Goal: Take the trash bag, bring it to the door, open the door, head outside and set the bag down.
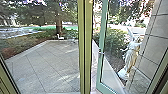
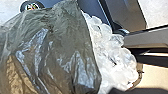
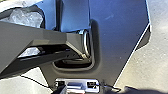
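**Bag at the robot, green door ajar, the way out to be taken**

A dark olive-grey, crinkled plastic trash bag, with clear, bubbly plastic bulging at its mouth, is close to the robot's dark, smooth body plate. What bears its weight cannot be made out. The state of the left gripper cannot be told, and the same goes for the right gripper; a hold by the left is likely, given how large the bag looms at that wrist, but that is a judgement.

Ahead stands a pale green, metal-framed glass door, seemingly swung outward, with an opening between it and a yellow-green upright post. Outside are grey square paving slabs and 1 pale winged statue near the door.

The step in hand looks to be the passage outdoors, with 1 putting-down to follow. The next move calls for lining the base up with the opening, probably widening it, then driving through slowly. The bag could snag on the door's edge or the post, and its loose contents could spill.
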You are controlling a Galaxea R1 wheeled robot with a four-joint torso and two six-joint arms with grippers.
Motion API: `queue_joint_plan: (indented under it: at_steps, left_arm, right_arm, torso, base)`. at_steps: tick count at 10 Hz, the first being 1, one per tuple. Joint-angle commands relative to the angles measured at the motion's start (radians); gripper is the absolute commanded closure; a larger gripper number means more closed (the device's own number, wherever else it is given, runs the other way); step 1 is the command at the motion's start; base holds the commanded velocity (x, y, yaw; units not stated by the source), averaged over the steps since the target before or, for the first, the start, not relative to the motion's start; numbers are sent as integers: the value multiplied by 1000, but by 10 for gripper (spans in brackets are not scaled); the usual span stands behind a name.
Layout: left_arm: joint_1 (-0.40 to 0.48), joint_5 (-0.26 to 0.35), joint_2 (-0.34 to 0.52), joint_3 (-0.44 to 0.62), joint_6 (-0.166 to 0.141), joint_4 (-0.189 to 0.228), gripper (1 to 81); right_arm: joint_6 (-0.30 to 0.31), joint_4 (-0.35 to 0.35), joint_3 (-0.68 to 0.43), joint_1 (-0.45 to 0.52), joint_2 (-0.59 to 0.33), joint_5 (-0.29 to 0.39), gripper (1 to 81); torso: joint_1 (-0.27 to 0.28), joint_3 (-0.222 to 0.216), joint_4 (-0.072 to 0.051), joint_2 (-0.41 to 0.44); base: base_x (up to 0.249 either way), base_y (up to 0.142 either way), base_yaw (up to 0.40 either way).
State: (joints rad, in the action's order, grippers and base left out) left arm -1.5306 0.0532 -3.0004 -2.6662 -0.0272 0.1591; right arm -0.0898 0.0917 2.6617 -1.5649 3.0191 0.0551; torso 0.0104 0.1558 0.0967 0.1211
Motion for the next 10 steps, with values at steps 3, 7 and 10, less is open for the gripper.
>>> queue_joint_plan:
  at_steps: [3,7,10]
  left_arm:
    - [42,59,3,3,3,2,811]
    - [42,59,4,3,3,-3,811]
    - [42,59,0,2,3,0,811]
  right_arm:
    - [-5,-13,-5,41,6,68,10]
    - [-5,-15,-5,44,8,68,10]
    - [-4,-13,-5,42,8,68,10]
  torso:
    - [0,0,0,0]
    - [0,0,0,0]
    - [0,0,0,0]
  base:
    - [0,0,-169]
    - [0,0,-22]
    - [0,0,0]
